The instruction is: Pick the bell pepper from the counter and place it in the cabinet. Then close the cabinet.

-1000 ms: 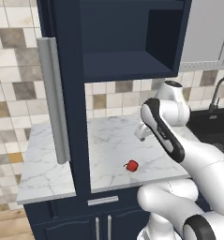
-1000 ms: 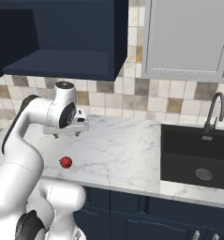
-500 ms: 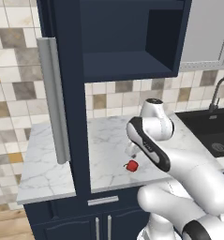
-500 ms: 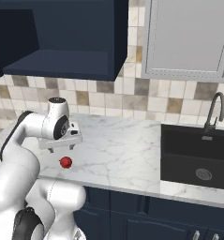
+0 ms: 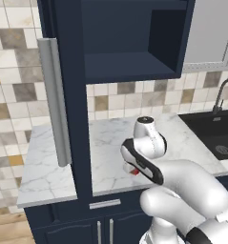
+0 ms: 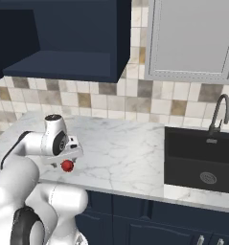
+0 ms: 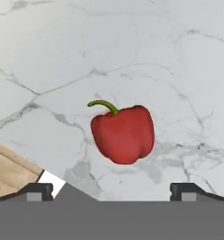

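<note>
Near the front edge of the white marble counter (image 6: pixel 135 158) with grey veins, the small shiny red bell pepper (image 7: pixel 123 133) is seen lying on the stone. The white robot hand (image 7: pixel 111 190) is held right over it, pointing down. The two dark fingertips (image 7: pixel 36 191) are spread wide apart, and nothing is held between them. The pepper is not touched yet.

From the hand view, the pepper lies almost midway between the fingertips, a little ahead of them. Its thin green stem is curled out towards one side, so the pepper is lying tipped over, not standing up. A straight drop onto it looks like what is needed next.

From the right base view, the pepper (image 6: pixel 66 165) is seen just under the hand (image 6: pixel 64 159). From the left base view, most of the pepper (image 5: pixel 135 172) is hidden by the arm. There, though, the big dark navy wall cabinet (image 5: pixel 129 66) is shown standing open above the counter, with its long silver bar handle (image 5: pixel 56 102) on the open door.
</note>
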Controlling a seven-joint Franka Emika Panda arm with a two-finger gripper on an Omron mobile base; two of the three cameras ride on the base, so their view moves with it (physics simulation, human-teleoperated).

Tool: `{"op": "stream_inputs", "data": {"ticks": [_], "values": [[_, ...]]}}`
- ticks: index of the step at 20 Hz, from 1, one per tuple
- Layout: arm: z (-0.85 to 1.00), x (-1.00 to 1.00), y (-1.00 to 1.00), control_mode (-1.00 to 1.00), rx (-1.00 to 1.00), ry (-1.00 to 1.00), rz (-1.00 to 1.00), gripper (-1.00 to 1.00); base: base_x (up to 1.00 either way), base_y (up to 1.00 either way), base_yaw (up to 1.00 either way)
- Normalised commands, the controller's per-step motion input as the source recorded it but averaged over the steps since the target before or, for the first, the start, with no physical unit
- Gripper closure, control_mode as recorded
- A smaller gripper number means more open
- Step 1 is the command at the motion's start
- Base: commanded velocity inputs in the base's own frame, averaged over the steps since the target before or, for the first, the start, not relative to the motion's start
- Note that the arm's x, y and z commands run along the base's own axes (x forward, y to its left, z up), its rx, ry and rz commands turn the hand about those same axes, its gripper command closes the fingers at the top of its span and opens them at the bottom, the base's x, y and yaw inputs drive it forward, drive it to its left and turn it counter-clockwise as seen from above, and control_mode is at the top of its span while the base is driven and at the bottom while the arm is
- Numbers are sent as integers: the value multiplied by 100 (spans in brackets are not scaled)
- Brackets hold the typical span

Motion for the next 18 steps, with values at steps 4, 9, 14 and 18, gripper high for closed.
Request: {"op": "stream_inputs", "data": {"ticks": [4, 9, 14, 18], "values": [[-46, 14, 8, -100, 0, 4, 0, -100, 0, 0, 0], [-32, 23, 14, -100, 0, 2, 0, -100, 0, 0, 0], [-21, 23, 6, -100, 0, 0, 0, -100, 0, 0, 0], [-37, 14, 0, -100, 0, 0, 0, -100, 0, 0, 0]]}}
